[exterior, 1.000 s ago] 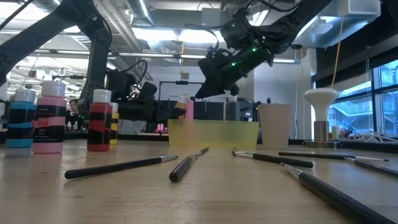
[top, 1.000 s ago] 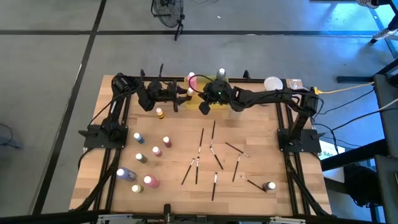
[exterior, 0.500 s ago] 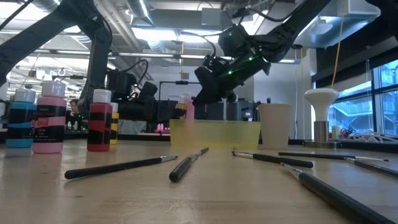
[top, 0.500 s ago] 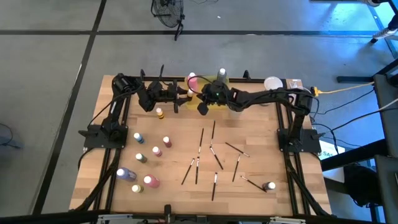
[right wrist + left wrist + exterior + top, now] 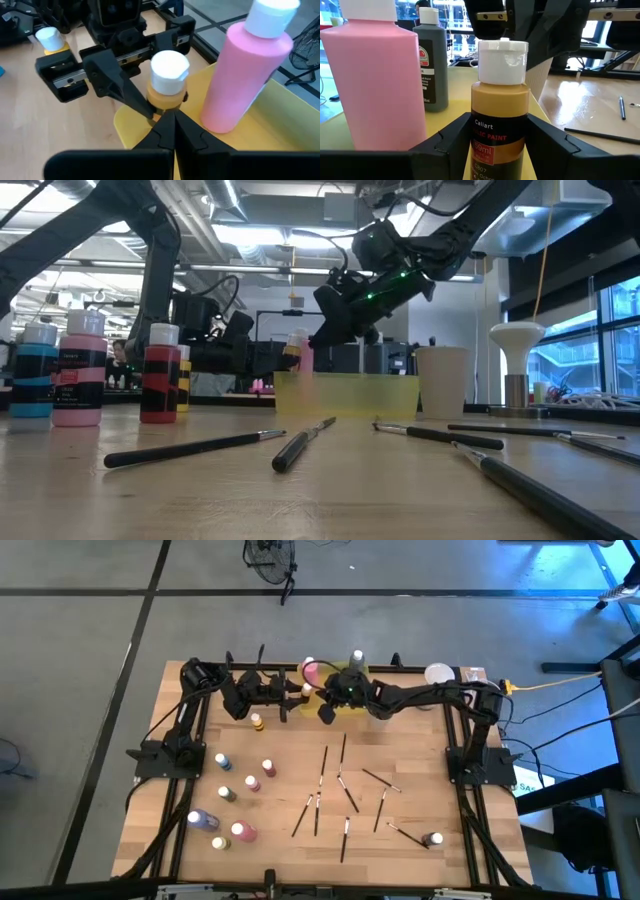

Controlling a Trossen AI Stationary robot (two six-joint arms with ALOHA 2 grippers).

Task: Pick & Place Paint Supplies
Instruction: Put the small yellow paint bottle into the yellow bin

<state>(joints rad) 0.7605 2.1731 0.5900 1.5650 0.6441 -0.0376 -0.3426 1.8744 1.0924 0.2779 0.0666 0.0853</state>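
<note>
The left tool [image 5: 497,150] holds an ochre bottle [image 5: 500,120] with a white cap, 1 dark finger on each side of its body, upright at the near edge of the yellow tray [image 5: 280,125]. In the high view this left tool [image 5: 292,690] sits at about 11 o'clock on the worktop [image 5: 400,750], its arm reaching in from 9 o'clock. The right tool [image 5: 172,120] is closed tight and holds nothing, its tips meeting just above the tray rim, close beside the ochre bottle; its arm comes in from 2 o'clock. In the tray stand a tall pink bottle [image 5: 252,75] and a grey bottle [image 5: 431,60] with a white cap.

Outward, a pale cup [image 5: 438,674] stands at 1 o'clock. Several small bottles [image 5: 243,783] are scattered from 8 to 9 o'clock, 1 yellow one [image 5: 257,722] just below the left tool. Dark-handled brushes [image 5: 345,790] lie loose around 6 o'clock, apart from the tray, with 1 more small bottle [image 5: 434,839] at 5 o'clock.
</note>
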